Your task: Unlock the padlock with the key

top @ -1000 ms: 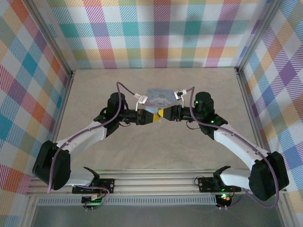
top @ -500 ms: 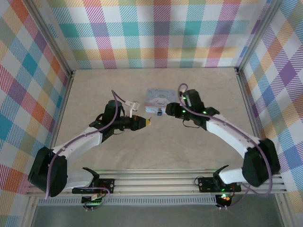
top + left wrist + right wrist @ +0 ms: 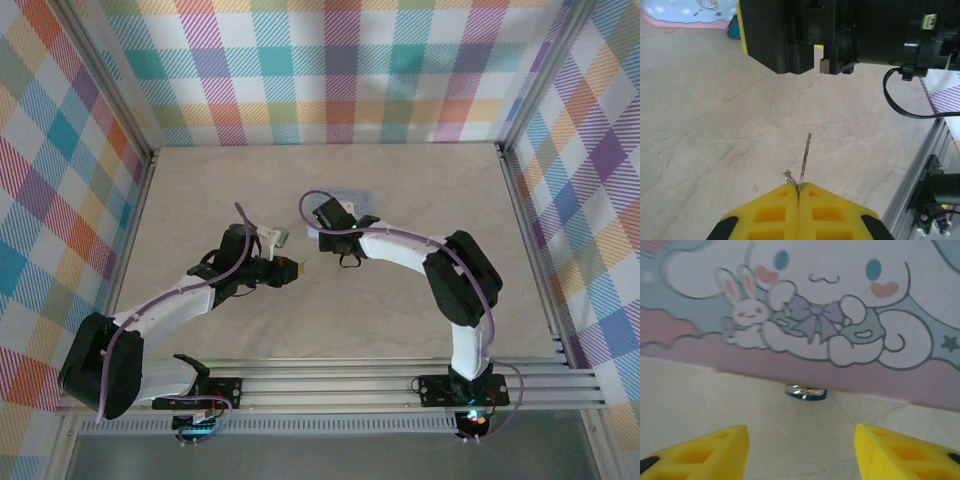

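Reaching in from the lower left, the left arm stretches low over the table (image 3: 200, 190) toward the middle. Its gripper (image 3: 799, 189) has both fingers pressed together, pinching the key (image 3: 804, 157) by its head, blade pointing forward, with the ring (image 3: 787, 175) beside it. The right arm folds sharply at the elbow and runs leftward to the tin (image 3: 840, 300). Its gripper (image 3: 797, 440) has its fingers spread, facing the padlock (image 3: 806, 391), which lies on the table at the tin's foot.
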